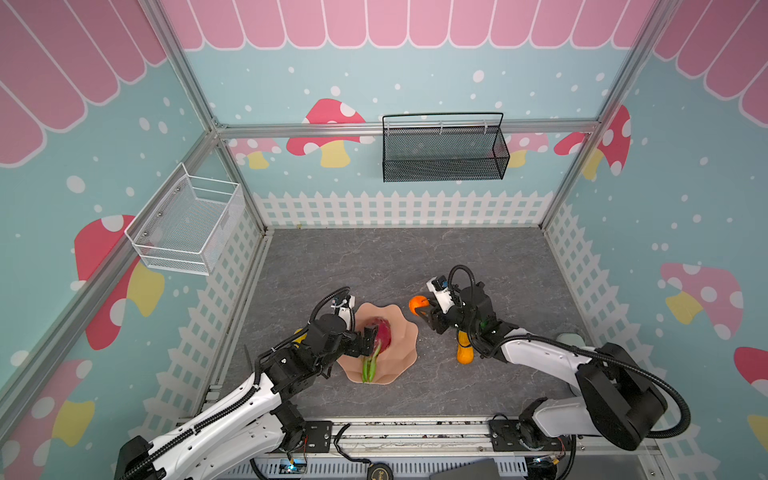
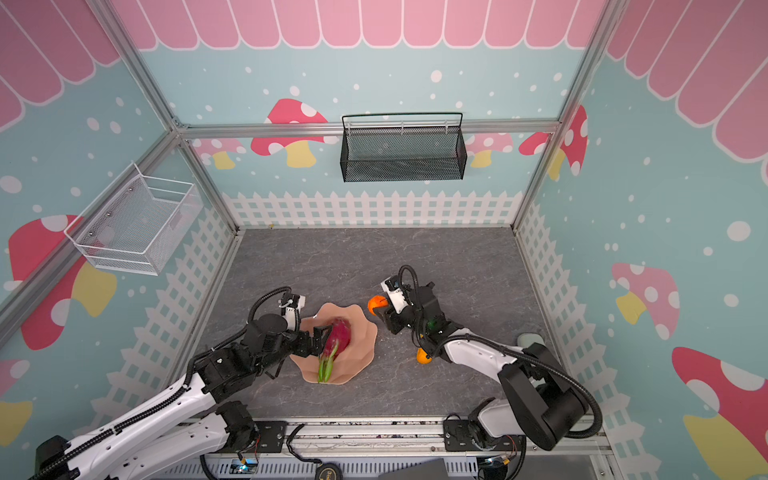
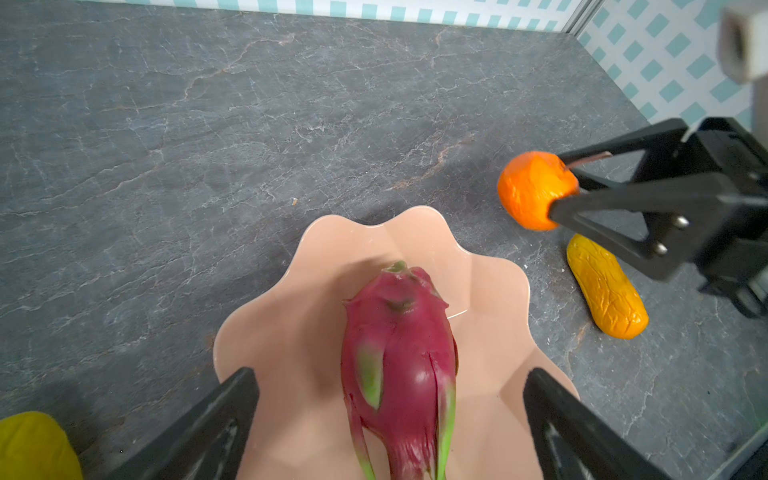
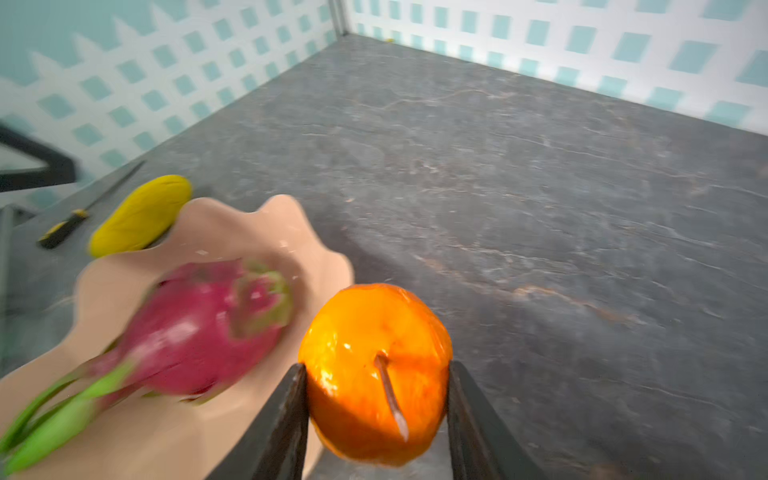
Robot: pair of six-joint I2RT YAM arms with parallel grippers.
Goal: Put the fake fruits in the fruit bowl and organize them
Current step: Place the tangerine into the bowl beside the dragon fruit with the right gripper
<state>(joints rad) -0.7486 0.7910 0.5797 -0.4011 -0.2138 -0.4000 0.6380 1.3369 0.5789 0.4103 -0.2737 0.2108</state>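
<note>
We see dragon fruit [image 3: 399, 332] lying in fruit bowl [image 3: 291, 316]; left claw [image 3: 390, 374] wide apart, held above and back from it; right claw [image 4: 376, 368] clamped on orange [image 4: 365, 324], just beside fruit bowl

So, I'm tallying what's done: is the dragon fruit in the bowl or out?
In: the dragon fruit lies on its side inside the fruit bowl.

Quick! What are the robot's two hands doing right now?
Left gripper: open, hovering above and back from the dragon fruit in the bowl, not gripping.
Right gripper: shut on the orange.
</note>
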